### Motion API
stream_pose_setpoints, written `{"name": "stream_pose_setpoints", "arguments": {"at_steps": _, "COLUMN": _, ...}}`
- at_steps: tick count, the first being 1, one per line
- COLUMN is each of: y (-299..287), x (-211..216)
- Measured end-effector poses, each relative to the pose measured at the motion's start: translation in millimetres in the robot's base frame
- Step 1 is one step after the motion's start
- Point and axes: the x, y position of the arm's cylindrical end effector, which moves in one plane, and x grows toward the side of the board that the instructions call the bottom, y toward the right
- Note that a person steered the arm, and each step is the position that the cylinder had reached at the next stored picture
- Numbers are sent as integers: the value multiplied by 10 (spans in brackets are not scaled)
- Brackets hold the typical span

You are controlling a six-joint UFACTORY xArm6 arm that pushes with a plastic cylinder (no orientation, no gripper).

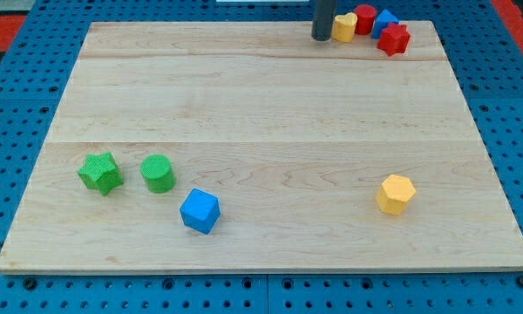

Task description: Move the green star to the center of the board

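Observation:
The green star (100,172) lies near the view's left edge of the wooden board (261,105), in its lower part. A green cylinder (158,173) sits just right of it, and a blue cube (200,210) lies below and right of the cylinder. My tip (322,36) is at the view's top, right of middle, touching or almost touching the left side of a yellow heart block (344,27). The tip is far from the green star.
A red block (364,18), a blue block (385,21) and a red star (393,39) cluster at the top right beside the yellow heart. A yellow hexagon (395,194) lies at the lower right. Blue pegboard (17,105) surrounds the board.

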Motion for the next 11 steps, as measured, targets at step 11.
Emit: {"name": "stream_pose_setpoints", "arguments": {"at_steps": 11, "y": -3407, "x": 1910}}
